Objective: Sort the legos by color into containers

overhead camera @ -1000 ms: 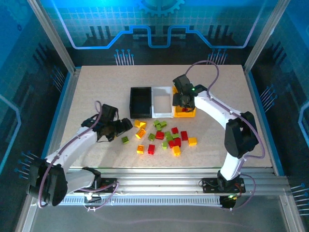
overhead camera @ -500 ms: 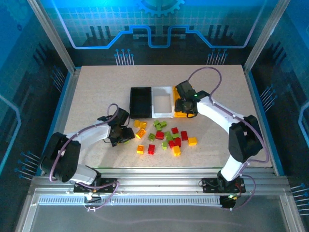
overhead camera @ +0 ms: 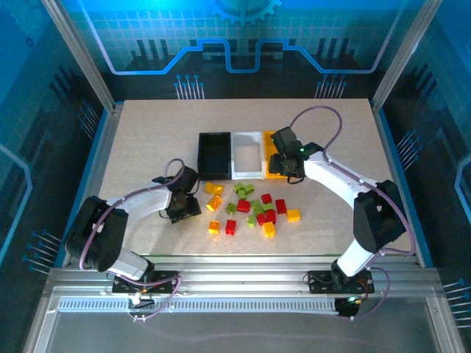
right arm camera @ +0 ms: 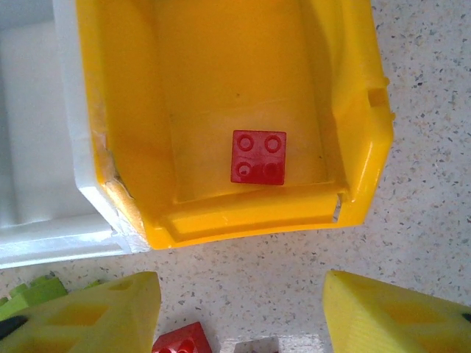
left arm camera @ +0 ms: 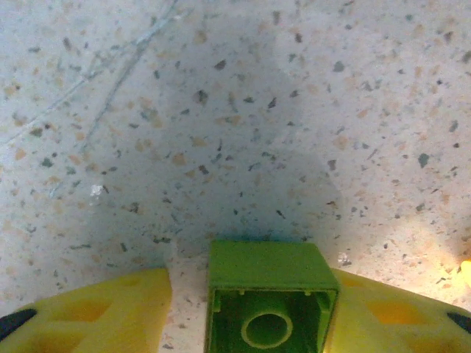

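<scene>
Speckled tabletop (left arm camera: pixel 221 110): green lego (left arm camera: pixel 268 309) between left claw (left arm camera: pixel 246 316) fingers, gap one side.

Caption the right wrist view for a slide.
Red lego studs-up in the yellow bin, right gripper open just outside.

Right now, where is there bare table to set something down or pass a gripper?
Bare table: the far strip behind the black bin, white bin and yellow bin, and the wide left patch beside the black bin. Crowded: the legos just in front of the bins, between left gripper and right gripper.
</scene>
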Robot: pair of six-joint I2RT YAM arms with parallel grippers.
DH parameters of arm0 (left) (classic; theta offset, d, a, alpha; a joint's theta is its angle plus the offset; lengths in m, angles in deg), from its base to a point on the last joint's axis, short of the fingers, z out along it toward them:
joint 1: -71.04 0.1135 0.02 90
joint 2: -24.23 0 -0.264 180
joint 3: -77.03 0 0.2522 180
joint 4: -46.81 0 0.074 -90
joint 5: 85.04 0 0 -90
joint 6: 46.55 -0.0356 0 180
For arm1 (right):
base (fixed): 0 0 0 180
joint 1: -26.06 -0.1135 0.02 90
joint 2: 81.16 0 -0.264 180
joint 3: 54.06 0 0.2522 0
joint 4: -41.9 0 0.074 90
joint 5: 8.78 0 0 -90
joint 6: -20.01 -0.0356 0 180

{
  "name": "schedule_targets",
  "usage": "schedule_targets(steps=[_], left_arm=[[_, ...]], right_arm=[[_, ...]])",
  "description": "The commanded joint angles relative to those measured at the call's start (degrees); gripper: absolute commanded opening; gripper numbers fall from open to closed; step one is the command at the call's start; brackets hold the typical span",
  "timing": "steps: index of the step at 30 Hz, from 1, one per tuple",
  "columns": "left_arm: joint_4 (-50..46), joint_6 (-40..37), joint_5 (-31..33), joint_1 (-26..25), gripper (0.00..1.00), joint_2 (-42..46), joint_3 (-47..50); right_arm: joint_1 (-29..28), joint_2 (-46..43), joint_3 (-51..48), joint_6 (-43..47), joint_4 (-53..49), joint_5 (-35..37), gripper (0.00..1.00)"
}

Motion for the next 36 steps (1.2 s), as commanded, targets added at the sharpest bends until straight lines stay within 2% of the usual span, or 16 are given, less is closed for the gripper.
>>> schedule_targets(steps=[1,7,15,20,24,28,36], left_arm=[[0.3,-0.84,0.11,-0.35,0.5,-2.26,0.22],[-0.12,-1.09,0.38,-0.35,0.44,-1.58,-0.22],[-1.68,-1.56,1.38,-0.42,0.16,2.58,-2.51],[-3.98,-1.72,0.91,-0.44,0.04,8.11,-6.41],[-4.48,-1.99,0.82,-0.36,0.03,10.27,-12.01],[-1.91,-2.65,1.95,-0.37,0.03,5.27,-20.4],[2.7,-4.49,3.3,-0.2,0.01,-14.42,-39.9]], right_arm=[[0.63,-1.63,-0.47,-1.29,1.03,1.43,0.61],[0.79,-1.82,-0.36,-1.12,0.83,1.42,0.61],[1.23,-3.09,-0.88,-1.38,1.01,0.99,0.61],[1.64,-4.44,-1.5,-1.52,1.03,0.81,0.61],[1.8,-5.23,-2.01,-1.8,1.01,0.68,0.61],[1.81,-5.42,-2.8,-2.15,1.12,0.39,0.61],[1.97,-6.49,-4.01,-2.44,-0.48,0.28,0.61]])
